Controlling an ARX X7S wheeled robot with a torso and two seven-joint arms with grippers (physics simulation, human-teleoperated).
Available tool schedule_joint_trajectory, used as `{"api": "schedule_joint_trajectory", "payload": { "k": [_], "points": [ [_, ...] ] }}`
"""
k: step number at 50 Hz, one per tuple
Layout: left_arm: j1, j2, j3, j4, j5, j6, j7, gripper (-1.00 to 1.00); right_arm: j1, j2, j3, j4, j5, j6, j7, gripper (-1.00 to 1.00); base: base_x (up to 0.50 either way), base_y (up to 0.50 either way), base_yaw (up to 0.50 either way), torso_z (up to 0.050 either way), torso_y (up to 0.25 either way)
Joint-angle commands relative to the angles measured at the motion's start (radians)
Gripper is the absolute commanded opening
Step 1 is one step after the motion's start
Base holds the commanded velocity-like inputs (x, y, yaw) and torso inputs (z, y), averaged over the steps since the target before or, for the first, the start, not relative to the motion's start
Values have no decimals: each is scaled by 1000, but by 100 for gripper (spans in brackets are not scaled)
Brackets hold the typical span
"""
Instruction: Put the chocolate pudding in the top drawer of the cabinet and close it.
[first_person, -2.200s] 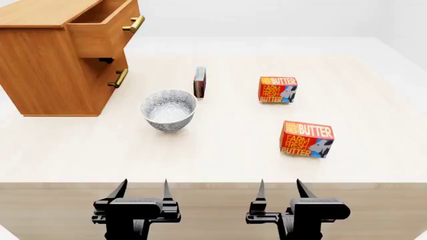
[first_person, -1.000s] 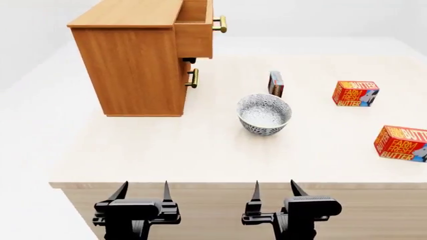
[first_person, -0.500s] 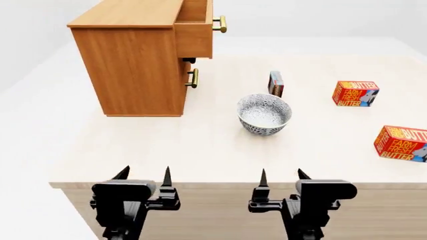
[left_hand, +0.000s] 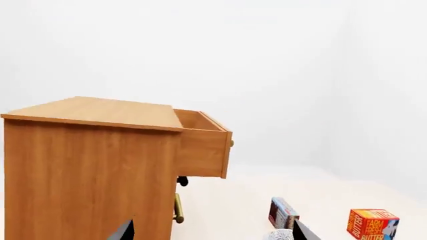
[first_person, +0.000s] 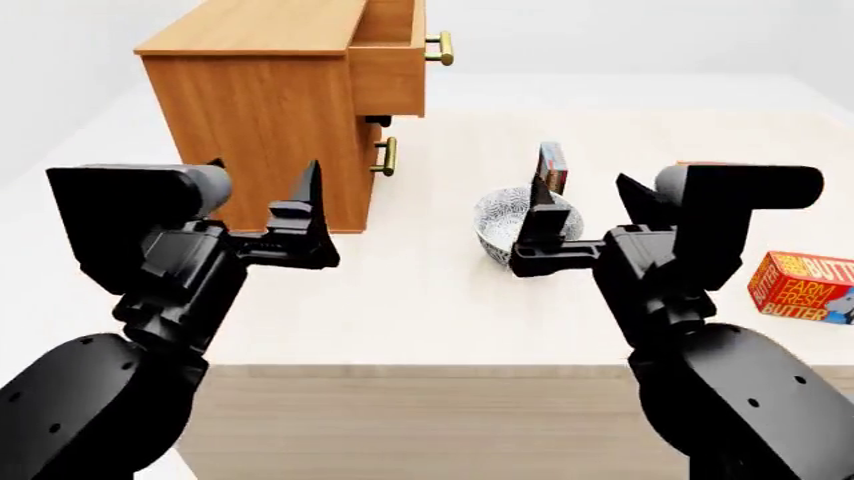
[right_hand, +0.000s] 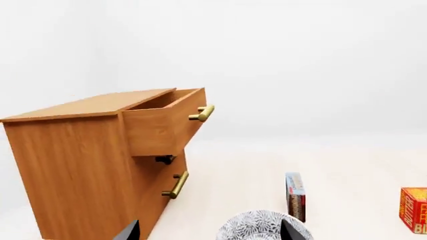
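Half a second ago both my arms hung low at the table's near edge; now I have them raised high. In the head view my left gripper (first_person: 267, 215) sits at about 9 o'clock in front of the cabinet (first_person: 267, 150), and my right gripper (first_person: 581, 215) at about 3 o'clock, covering part of the bowl (first_person: 501, 225). Both stand with fingers spread apart, holding nothing. The table (first_person: 400, 300), cabinet and boxes lie as they did before.

The top drawer (first_person: 390, 60) is pulled out, at 12 o'clock, its brass handle (first_person: 441, 47) facing right. I cannot see into it from any view. The bowl's inside is mostly hidden behind my right gripper, so I cannot tell what it holds.

The pudding (first_person: 551, 166) stands upright on its edge on the table just beyond the bowl, at about 1 o'clock, well apart from the drawer. One butter box (first_person: 805, 288) lies at 4 o'clock near the view's right edge.
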Motion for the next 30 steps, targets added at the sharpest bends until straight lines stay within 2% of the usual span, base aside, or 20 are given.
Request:
{"api": "schedule_joint_trajectory", "payload": {
  "k": [1, 7, 12, 14, 20, 30],
  "points": [
    [-356, -29, -65, -86, -215, -285, -51, 100, 298, 5, 51, 98, 95, 193, 5, 100, 0, 0, 0, 0, 0],
    [-490, -15, -121, -161, -331, -413, -111, 100, 410, 41, -26, 269, 45, 125, -46, 100, 0, 0, 0, 0, 0],
    [-611, -19, -185, -218, -500, -550, -246, 100, 506, 54, -75, 404, 15, 82, -87, 100, 0, 0, 0, 0, 0],
    [-656, -42, -195, -282, -620, -550, -333, 100, 543, 55, -83, 446, 13, 77, -99, 100, 0, 0, 0, 0, 0],
    [-808, -128, -102, -432, -748, -541, -437, 100, 685, 63, -147, 672, -41, -9, -167, 100, 74, 0, 0, 0, 0],
    [-911, -173, -74, -597, -992, -486, -678, 100, 838, 39, -222, 975, -94, -98, -249, 100, 96, 0, 0, 0, 0]
  ]
}}
